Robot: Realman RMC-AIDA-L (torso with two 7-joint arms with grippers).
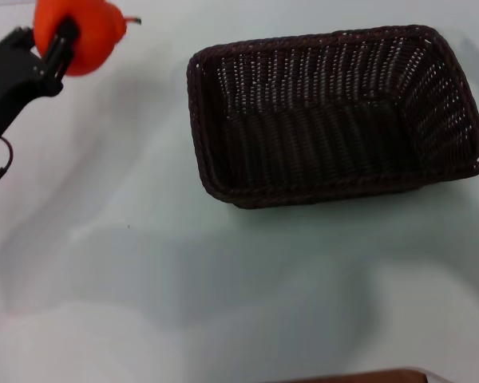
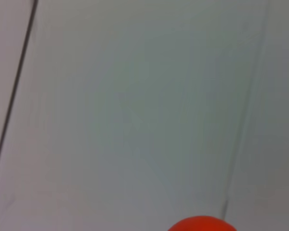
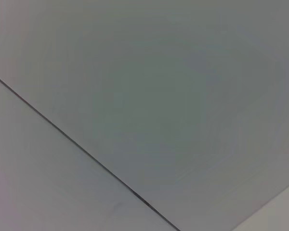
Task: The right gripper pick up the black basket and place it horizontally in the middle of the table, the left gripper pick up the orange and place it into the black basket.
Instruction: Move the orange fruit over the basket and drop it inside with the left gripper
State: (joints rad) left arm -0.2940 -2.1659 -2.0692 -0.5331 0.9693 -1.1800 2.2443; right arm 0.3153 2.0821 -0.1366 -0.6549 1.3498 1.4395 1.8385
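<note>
Fruit first: the orange (image 1: 84,36) sits clamped between the black fingers of the left gripper (image 1: 62,41), held off the table (image 1: 144,279) well to the left of the basket (image 1: 335,120), its dark stem pointing toward the basket. The basket lies lengthwise on the table, open side up, with nothing inside. Only the head view shows the basket and the gripper; the left wrist view catches just a sliver of the orange (image 2: 202,224) against a pale surface. The right wrist view shows a pale surface crossed by a dark line, and the right gripper appears nowhere.
</note>
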